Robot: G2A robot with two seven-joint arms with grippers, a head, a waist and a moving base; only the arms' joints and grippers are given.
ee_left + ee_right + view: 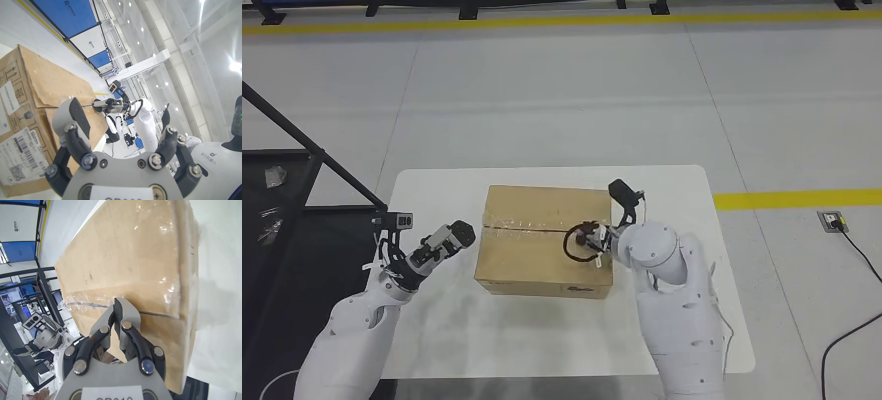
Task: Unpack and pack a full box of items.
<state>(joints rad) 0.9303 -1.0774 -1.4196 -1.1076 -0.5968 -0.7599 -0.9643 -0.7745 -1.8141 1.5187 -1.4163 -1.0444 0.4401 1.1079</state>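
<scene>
A closed cardboard box stands in the middle of the white table, with clear tape crinkled along its top seam. My right gripper is moving over the box top at the seam near the box's right end, its fingers shut together with nothing seen between them. My left gripper hangs just off the box's left side, level with the top edge, and its fingers are open and hold nothing. The box's labelled side faces the left gripper.
A black frame rack stands off the table's left side, close to the left arm. Bare table surface lies in front of and behind the box. A cable and floor socket lie to the right.
</scene>
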